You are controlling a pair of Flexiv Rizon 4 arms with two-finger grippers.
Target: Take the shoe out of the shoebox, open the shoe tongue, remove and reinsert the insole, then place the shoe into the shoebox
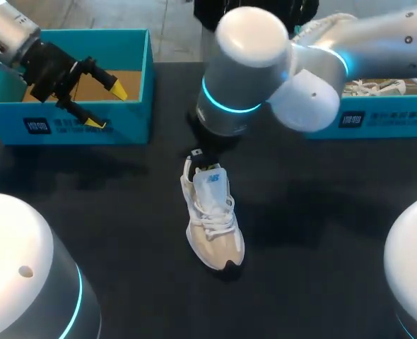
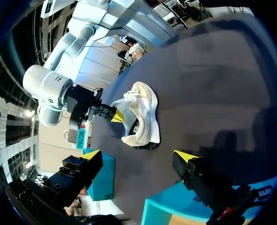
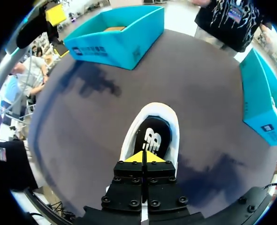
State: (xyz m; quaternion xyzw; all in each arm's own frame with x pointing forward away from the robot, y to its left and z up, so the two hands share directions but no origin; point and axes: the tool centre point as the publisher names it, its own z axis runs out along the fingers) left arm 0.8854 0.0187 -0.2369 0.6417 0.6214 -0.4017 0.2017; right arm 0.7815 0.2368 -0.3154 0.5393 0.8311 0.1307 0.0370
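A white and beige shoe (image 1: pixel 213 226) stands on the black table, toe toward me and pale tongue raised. My right arm (image 1: pixel 230 106) reaches in over its heel end. Its gripper (image 3: pixel 144 157) is shut, the yellow tips pressed together at the shoe's opening just above the black insole (image 3: pixel 151 137). I cannot tell whether anything is pinched. From the left wrist, that gripper (image 2: pixel 117 115) touches the shoe's (image 2: pixel 145 110) collar. My left gripper (image 1: pixel 106 106) hangs open and empty over the blue shoebox (image 1: pixel 88 131) at the back left, far from the shoe.
A second blue box (image 1: pixel 378 120) at the back right holds another white shoe (image 1: pixel 378 86). The left shoebox (image 3: pixel 115 47) shows a bare cardboard floor. Dark tabletop (image 1: pixel 321 233) lies around the shoe.
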